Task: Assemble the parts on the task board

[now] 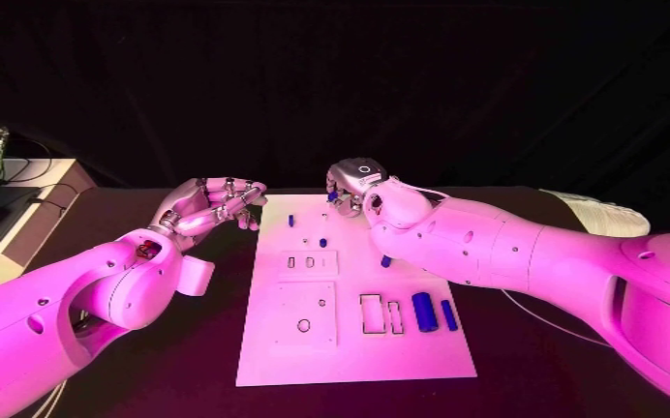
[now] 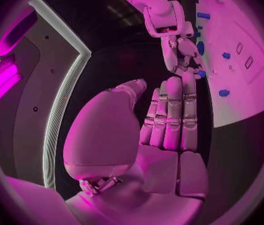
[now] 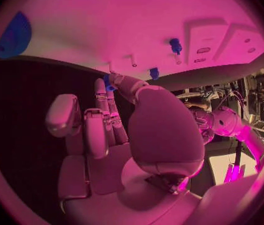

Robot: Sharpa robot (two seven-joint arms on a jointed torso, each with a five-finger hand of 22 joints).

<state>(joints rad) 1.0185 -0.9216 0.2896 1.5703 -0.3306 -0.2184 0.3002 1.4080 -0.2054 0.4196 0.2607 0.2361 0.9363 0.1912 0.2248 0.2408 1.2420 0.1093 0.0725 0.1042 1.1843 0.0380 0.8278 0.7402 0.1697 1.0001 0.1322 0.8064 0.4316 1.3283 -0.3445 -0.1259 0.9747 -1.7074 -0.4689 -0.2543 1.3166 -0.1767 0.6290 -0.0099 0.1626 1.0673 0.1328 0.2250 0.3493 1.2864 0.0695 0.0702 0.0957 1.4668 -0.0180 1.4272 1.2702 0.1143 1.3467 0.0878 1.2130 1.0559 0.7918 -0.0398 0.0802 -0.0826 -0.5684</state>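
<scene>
The white task board (image 1: 350,345) lies in the middle of the black table. Two blue cylinders (image 1: 424,312) (image 1: 448,314) lie side by side on its right part. Small blue pegs (image 1: 290,220) (image 1: 322,242) stand near its far end, and another blue piece (image 1: 387,261) sits by my right forearm. My right hand (image 1: 352,186) is down at the board's far edge and pinches a small blue part (image 3: 109,81) at its fingertips. My left hand (image 1: 217,203) hangs just left of the board's far end, with its fingers (image 2: 172,110) partly bent and nothing in them.
The board has two small slots (image 1: 300,262), a round hole (image 1: 303,325) and a rectangular recess (image 1: 373,313). A pale object (image 1: 600,213) lies at the table's far right. Equipment and cables (image 1: 28,186) stand off the table's left edge.
</scene>
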